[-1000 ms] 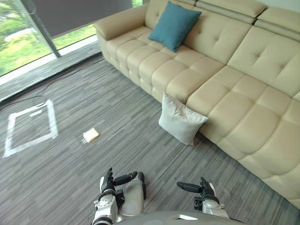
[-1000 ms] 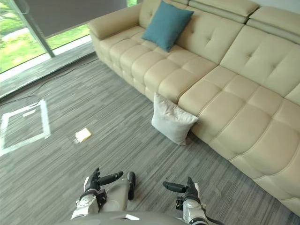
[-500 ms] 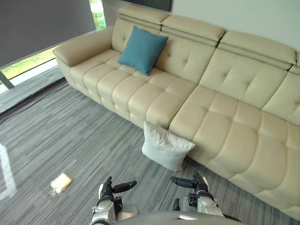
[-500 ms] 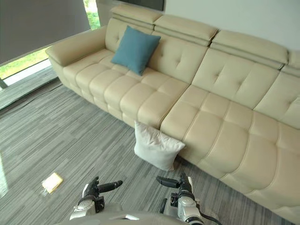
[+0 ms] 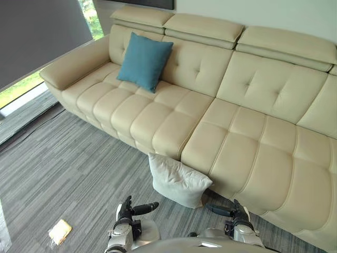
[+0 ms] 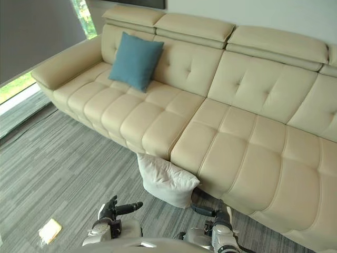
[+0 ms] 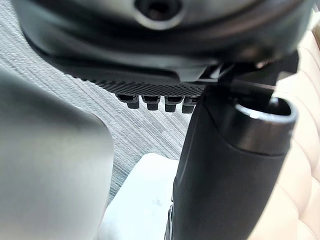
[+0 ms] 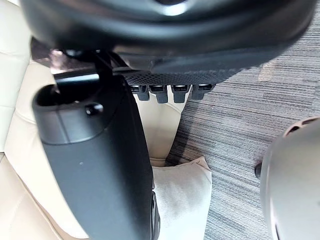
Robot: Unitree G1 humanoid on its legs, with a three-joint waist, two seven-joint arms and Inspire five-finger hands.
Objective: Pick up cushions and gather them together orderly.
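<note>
- Grey striped carpet (image 5: 68, 158): a white cushion (image 5: 176, 182) stands on it, leaning against the sofa front; a small flat yellow object (image 5: 60, 231) lies well apart.
- Beige sofa (image 5: 253, 137): a blue cushion (image 5: 144, 61) rests on the seat, tilted against the backrest.

The beige sofa (image 5: 210, 121) runs off the right edge, so its right end is cut off. The white cushion (image 5: 178, 181) leans on the sofa's front, which hides its rear face. On the carpet, well out from the sofa's left armrest, lies a small flat yellow thing (image 5: 59, 231), too small to identify. In the wrist views, the left hand (image 7: 225, 165) and right hand (image 8: 100, 165) each cover part of the white cushion.
</note>
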